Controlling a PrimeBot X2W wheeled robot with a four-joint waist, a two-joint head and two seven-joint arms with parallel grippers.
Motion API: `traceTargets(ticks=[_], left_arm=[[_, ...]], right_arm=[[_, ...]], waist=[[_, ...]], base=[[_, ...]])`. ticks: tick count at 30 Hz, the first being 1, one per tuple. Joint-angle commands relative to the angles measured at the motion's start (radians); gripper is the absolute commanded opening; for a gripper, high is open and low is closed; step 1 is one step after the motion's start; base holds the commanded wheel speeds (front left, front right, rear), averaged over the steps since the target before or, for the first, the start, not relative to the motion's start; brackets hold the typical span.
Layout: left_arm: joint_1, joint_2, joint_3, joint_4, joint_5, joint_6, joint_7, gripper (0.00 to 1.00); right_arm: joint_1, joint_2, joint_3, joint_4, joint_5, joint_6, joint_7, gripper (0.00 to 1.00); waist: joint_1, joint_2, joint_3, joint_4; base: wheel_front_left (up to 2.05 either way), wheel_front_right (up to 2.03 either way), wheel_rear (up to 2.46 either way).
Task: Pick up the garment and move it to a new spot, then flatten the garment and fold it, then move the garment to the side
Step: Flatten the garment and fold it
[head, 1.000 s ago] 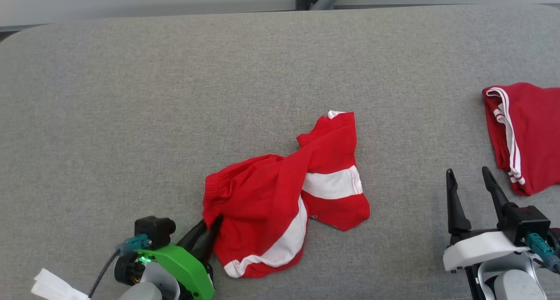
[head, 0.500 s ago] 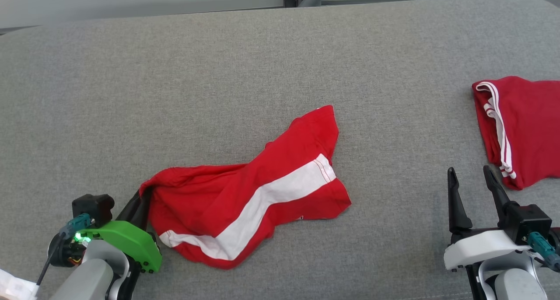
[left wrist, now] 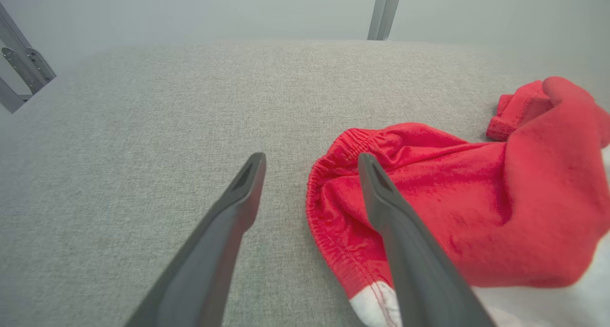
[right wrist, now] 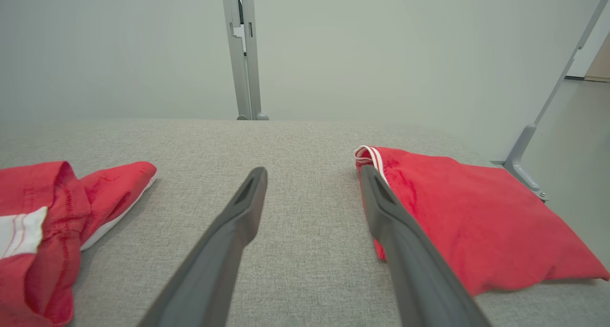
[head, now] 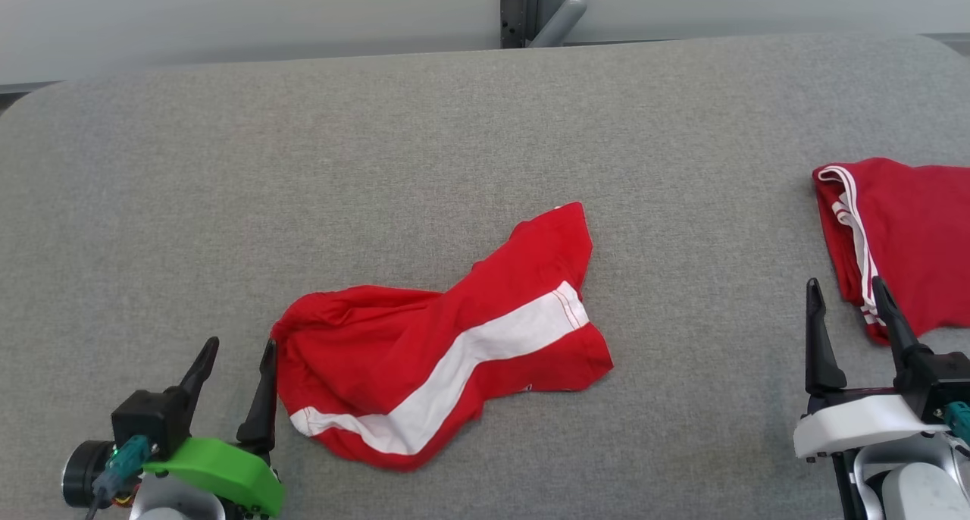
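Red, white-striped soft fabric shorts point(head: 364, 338) lying crumpled on grey cloth bench point(head: 379, 164); likely light, limp. Left hand point(head: 241, 346) sitting released beside elastic waistband point(left wrist: 317, 193); pinch there.

grey fabric tabletop point(head: 379, 126); folded red cloth point(head: 909, 232), white-striped, lying at its right edge; metal post point(head: 519, 8) behind far edge.

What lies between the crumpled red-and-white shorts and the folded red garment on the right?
Just bare grey fabric tabletop, as the head view shows.
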Motion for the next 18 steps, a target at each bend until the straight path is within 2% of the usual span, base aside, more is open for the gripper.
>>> traceTargets(ticks=[1, 4, 8, 12, 18], left_arm=[[0.03, 0.002, 0.012, -0.015, 0.015, 0.011, -0.003, 1.0], [0.118, -0.022, 0.085, -0.121, 0.074, 0.028, -0.003, 1.0], [0.214, -0.067, 0.168, -0.186, 0.163, -0.005, -0.003, 1.0], [0.274, -0.125, 0.237, -0.171, 0.246, -0.074, -0.003, 1.0], [0.325, -0.215, 0.354, -0.134, 0.315, -0.196, -0.003, 1.0]], right_arm=[[0.01, -0.002, -0.004, -0.005, -0.004, -0.002, -0.002, 1.0], [0.021, -0.001, -0.017, -0.011, -0.016, -0.002, -0.002, 1.0], [0.045, -0.002, -0.014, -0.015, -0.032, -0.002, -0.002, 1.0], [0.073, -0.001, 0.004, -0.002, -0.039, -0.002, -0.002, 1.0], [0.097, -0.002, 0.061, 0.013, -0.023, -0.002, -0.002, 1.0]], waist=[[0.0, 0.0, -0.011, 0.013], [0.0, 0.0, -0.029, 0.031], [0.0, 0.0, -0.061, 0.045], [0.0, 0.0, -0.095, 0.052], [0.0, 0.0, -0.122, 0.051]], base=[[0.0, 0.0, 0.0], [0.0, 0.0, 0.0], [0.0, 0.0, 0.0], [0.0, 0.0, 0.0], [0.0, 0.0, 0.0]])
